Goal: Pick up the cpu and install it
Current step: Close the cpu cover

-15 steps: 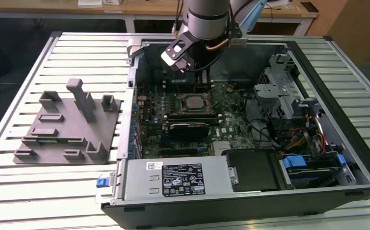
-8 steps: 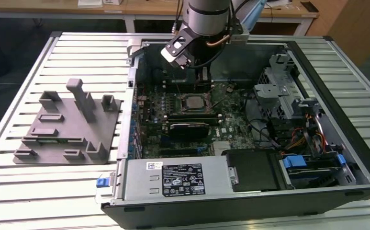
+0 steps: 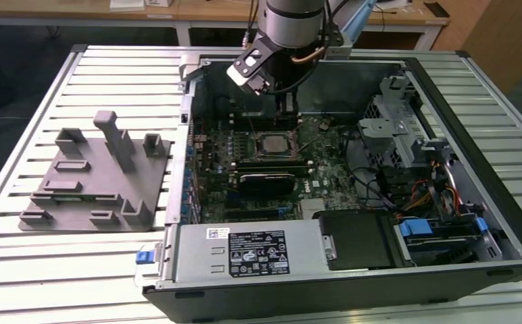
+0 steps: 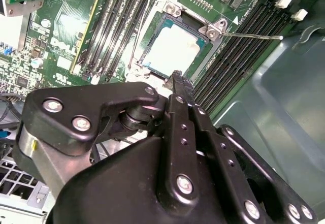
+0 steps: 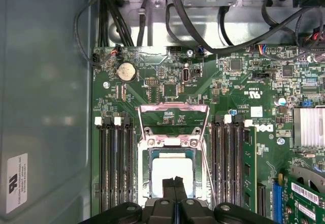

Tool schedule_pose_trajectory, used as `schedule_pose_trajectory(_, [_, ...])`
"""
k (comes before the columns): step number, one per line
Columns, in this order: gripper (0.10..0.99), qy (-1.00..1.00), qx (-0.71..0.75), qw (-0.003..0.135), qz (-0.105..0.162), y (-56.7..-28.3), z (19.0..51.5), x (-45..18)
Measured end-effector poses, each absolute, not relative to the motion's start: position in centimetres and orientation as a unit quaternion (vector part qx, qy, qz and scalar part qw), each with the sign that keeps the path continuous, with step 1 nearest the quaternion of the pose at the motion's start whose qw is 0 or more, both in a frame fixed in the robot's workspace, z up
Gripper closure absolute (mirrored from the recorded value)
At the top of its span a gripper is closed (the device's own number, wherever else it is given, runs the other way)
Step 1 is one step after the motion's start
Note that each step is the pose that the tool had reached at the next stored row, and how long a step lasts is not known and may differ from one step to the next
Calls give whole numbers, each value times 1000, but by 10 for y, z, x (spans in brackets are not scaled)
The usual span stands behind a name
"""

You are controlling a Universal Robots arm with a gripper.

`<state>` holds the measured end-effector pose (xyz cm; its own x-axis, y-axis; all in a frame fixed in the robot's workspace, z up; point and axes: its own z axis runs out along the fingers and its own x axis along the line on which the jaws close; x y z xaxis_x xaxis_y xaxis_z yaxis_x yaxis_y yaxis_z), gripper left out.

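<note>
Silver-topped with a pale rim, the cpu (image 5: 172, 169) is sitting flat inside the open socket (image 5: 146, 169) on the green motherboard (image 5: 228, 89). It is not being held. The claw (image 5: 175, 181) is hanging just above its near edge with its two black fingers pressed together and nothing between them. The tips are not touching the chip.

The first wrist view is looking straight down the fingers. There the metal load plate (image 5: 173, 113) is standing swung open beyond the socket, toward a round coin cell (image 5: 126, 71). Black memory slots (image 5: 114, 168) are running along both sides, and a finned heatsink (image 5: 310, 127) is sitting near the board's edge.

The second wrist view is looking from the side. The claw (image 4: 176, 76) is showing its linkage and screws, its tip lying over the edge of the cpu (image 4: 170, 49). A thin steel socket lever (image 4: 251, 35) is sticking out across the memory slots (image 4: 238, 56), a detail the other two views are not giving.

The exterior view is giving the wider setting. The arm (image 3: 292, 23) is reaching down into an open black computer case (image 3: 333, 300) lying on a slatted metal tabletop (image 3: 53, 283). The cpu (image 3: 274, 143) is appearing as a small bright square in the middle of the board. A grey fixture plate (image 3: 98, 179) with upright posts is resting on the tabletop, just beside the case on the exterior view's left. A silver power supply (image 3: 242, 253) is filling the near corner of the case.
</note>
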<state>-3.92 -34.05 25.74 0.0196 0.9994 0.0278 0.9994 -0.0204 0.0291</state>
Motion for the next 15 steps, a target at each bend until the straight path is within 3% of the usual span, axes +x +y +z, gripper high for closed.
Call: schedule_pose_trajectory(15, [980,700,714,1,20,-340,257,-22])
